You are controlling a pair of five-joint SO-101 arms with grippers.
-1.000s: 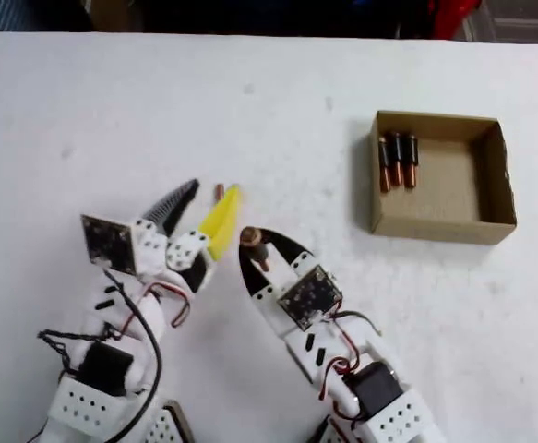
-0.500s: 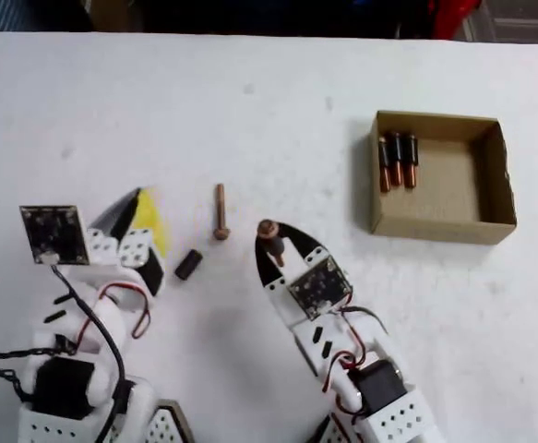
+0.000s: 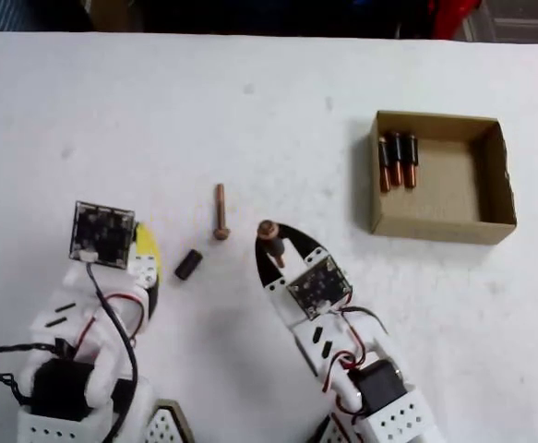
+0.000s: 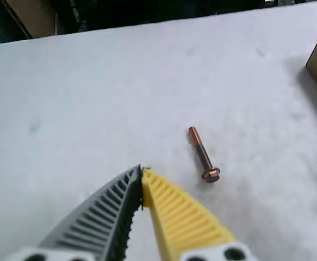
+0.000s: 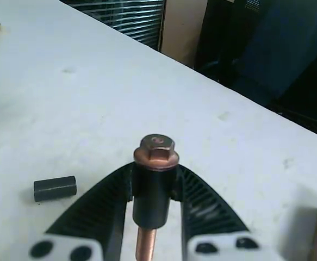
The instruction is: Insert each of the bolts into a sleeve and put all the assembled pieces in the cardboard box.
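Within the right pincer (image 5: 154,175) sits a copper, black-sleeved hex bolt (image 5: 157,148).

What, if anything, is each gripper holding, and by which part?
The right gripper holds a bolt by its black sleeve; the left gripper holds nothing.

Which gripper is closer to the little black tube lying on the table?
Left. The left gripper sits just beside the black tube, on the side away from the box. The right gripper is farther off on the tube's other side, holding a sleeved bolt.
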